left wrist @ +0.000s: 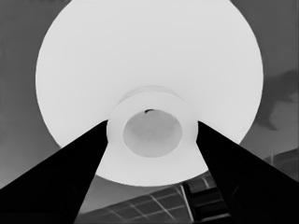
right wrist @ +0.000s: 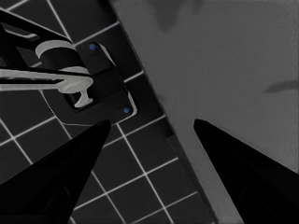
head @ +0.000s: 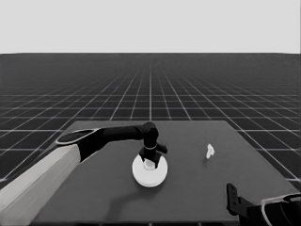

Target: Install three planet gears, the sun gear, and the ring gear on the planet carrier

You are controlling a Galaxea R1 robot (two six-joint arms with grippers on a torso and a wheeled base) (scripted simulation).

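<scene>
The larger round part (head: 151,177), the ring gear, sits near the middle of the table as a thick white disc. In the left wrist view the larger round part (left wrist: 140,51) fills the picture, with a raised collar around its central hole. My left gripper (head: 149,161) stands straight over it, and the left gripper (left wrist: 152,123) is shut on that collar, one finger against each side. The smaller round part and the gears are hidden. My right gripper (head: 231,192) waits at the lower right corner; the right gripper (right wrist: 152,122) is open with nothing between its fingers.
A thin white piece (head: 209,151) lies on the right half of the table (head: 103,197). The right wrist view shows the table's corner (right wrist: 224,70), the floor's grid and dark machinery with small blue lights (right wrist: 88,88) past the edge.
</scene>
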